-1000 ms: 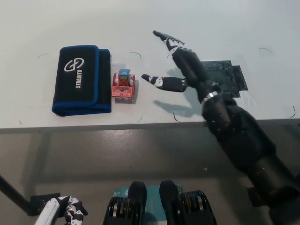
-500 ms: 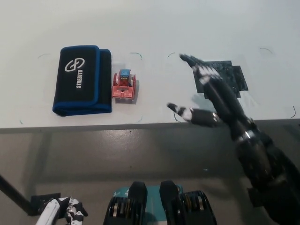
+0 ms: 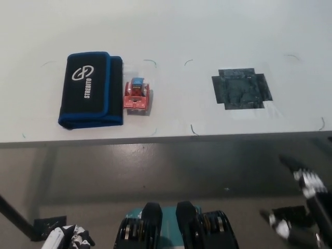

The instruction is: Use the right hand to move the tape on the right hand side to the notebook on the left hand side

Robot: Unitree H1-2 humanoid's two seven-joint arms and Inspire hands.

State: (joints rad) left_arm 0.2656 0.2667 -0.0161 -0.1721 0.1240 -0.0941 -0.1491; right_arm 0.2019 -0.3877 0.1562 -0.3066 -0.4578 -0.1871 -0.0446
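On the table, a folded pouch lay at the left. A toy car sat just beside its right edge. Well apart to the right lay a flat patch. Both hands were below the table's front edge: right hand at lower right, left hand at lower left.

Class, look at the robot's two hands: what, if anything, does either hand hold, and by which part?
Nothing is held. The right hand is off the table at lower right, fingers apart and empty. The left hand rests at the bottom left, only partly in view, with nothing visible in it.
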